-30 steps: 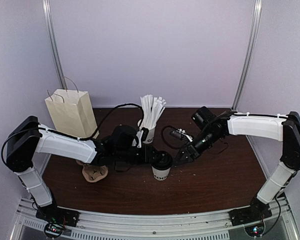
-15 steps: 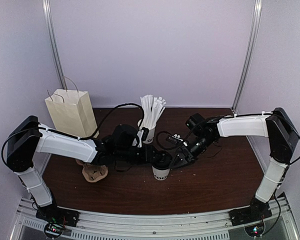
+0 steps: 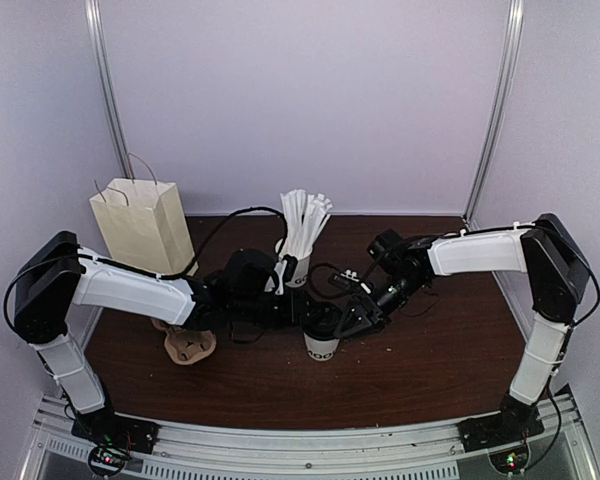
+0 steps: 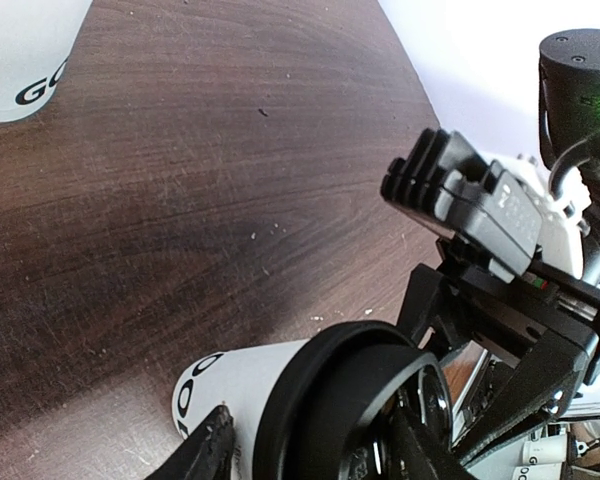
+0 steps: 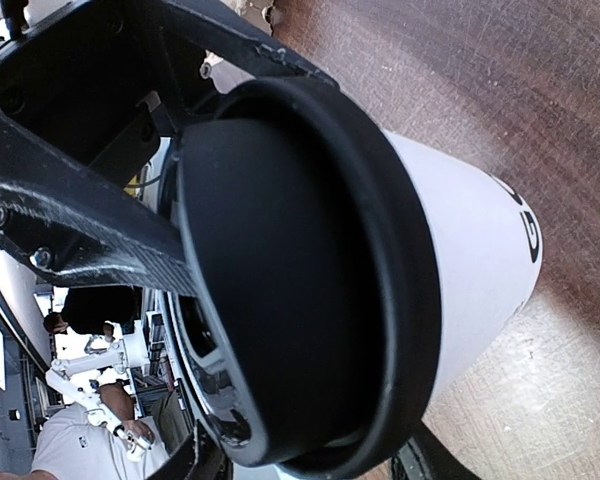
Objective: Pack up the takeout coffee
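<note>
The takeout coffee cup (image 3: 322,347), white with dark letters, stands mid-table with its black lid (image 3: 323,321) on top. My left gripper (image 3: 303,312) reaches in from the left and is shut on the cup. In the left wrist view its fingers flank the black lid (image 4: 330,400). My right gripper (image 3: 346,320) comes in from the right, open, with a finger on either side of the lid (image 5: 280,280). The cup wall (image 5: 470,270) shows beyond. The right gripper's body also shows in the left wrist view (image 4: 500,250).
A cream paper bag (image 3: 140,225) stands upright at the back left. A white cup with wrapped sticks (image 3: 298,262) stands just behind the coffee and shows in the left wrist view (image 4: 20,60). A brown pulp tray (image 3: 188,346) lies under the left arm.
My right arm has moved left from clear of the cup until its open fingers straddle the lid. The left gripper and the cup have stayed put.
</note>
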Controlling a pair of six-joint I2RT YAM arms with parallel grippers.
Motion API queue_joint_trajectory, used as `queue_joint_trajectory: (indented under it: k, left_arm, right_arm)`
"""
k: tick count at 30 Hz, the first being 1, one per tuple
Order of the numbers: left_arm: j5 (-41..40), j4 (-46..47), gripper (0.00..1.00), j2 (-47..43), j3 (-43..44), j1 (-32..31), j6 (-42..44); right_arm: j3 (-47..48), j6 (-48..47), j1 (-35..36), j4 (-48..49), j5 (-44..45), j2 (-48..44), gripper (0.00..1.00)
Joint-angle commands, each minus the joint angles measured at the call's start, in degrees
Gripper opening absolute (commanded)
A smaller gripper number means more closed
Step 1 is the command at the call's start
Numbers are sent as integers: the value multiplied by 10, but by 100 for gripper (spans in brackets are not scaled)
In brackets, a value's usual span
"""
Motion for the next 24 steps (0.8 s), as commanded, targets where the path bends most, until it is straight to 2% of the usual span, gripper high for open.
queue_joint_trajectory:
  k: [1, 4, 8, 19, 24]
  left_arm:
    - [-9, -56, 53, 29, -12, -2, -2]
    - [-10, -59, 54, 31, -15, -2, -3]
    - [-14, -62, 54, 34, -18, -1, -5]
    - [-19, -67, 54, 47, -23, 0, -1]
    - [-18, -58, 54, 35, -25, 0, 11]
  right_arm:
    - [0, 8, -2, -8, 106, 37, 50]
    - [-1, 8, -7, -30, 162, 60, 48]
    - [4, 11, -21, -43, 179, 93, 46]
    - [11, 6, -32, -52, 201, 112, 46]
    - [50, -36, -35, -71, 152, 96, 47]
